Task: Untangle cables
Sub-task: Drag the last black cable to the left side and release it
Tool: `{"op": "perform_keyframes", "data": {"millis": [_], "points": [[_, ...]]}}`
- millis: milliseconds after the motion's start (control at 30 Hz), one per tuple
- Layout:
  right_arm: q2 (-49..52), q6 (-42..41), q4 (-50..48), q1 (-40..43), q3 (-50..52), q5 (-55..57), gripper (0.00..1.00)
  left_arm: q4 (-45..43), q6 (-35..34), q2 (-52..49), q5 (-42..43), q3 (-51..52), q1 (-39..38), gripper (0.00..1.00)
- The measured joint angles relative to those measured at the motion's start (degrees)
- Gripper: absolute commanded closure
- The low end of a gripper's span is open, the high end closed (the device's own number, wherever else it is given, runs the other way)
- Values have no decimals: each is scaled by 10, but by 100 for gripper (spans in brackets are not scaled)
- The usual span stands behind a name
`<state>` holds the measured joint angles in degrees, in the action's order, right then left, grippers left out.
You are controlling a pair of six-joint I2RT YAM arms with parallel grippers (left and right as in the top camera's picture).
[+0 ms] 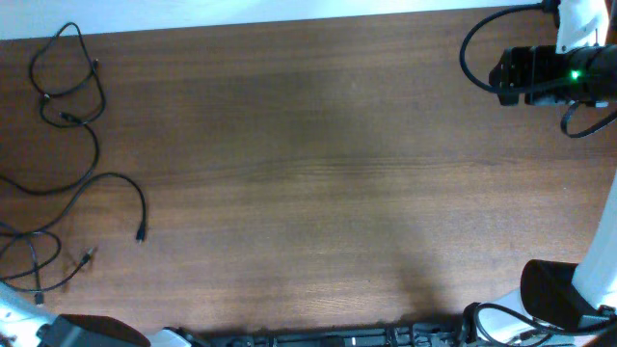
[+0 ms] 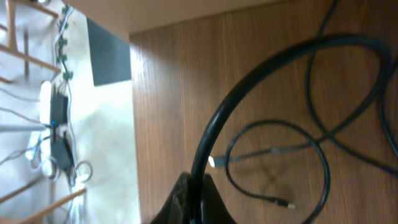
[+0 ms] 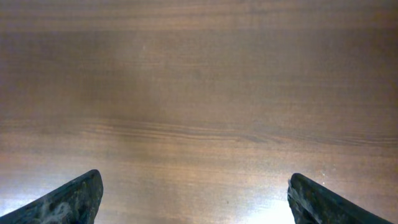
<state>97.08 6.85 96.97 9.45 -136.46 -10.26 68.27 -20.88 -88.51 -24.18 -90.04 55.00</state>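
Several thin black cables lie at the table's left side. One loop (image 1: pixel 67 72) sits at the far left corner. Another cable (image 1: pixel 101 181) curves to a plug end (image 1: pixel 141 234). More loops (image 1: pixel 29 255) lie at the near left edge. In the left wrist view my left gripper (image 2: pixel 200 190) is shut on a black cable (image 2: pixel 261 68) that arches up and to the right from its jaws. A looped cable (image 2: pixel 320 165) with small plug ends lies on the wood beyond. My right gripper (image 3: pixel 194 186) is open and empty over bare wood.
The left arm's body (image 1: pixel 67 333) shows at the near left corner. A black arm part with a green light (image 1: pixel 549 72) and its thick wire sit at the far right. A dark arm base (image 1: pixel 559 289) is at the near right. The table's edge (image 2: pixel 132 124) runs close to my left gripper.
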Motion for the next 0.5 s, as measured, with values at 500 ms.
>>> {"op": "perform_keyframes", "data": {"millis": [500], "points": [[0,0,0,0,0,0,6,-31,143,0,213,31,-84,3]]}}
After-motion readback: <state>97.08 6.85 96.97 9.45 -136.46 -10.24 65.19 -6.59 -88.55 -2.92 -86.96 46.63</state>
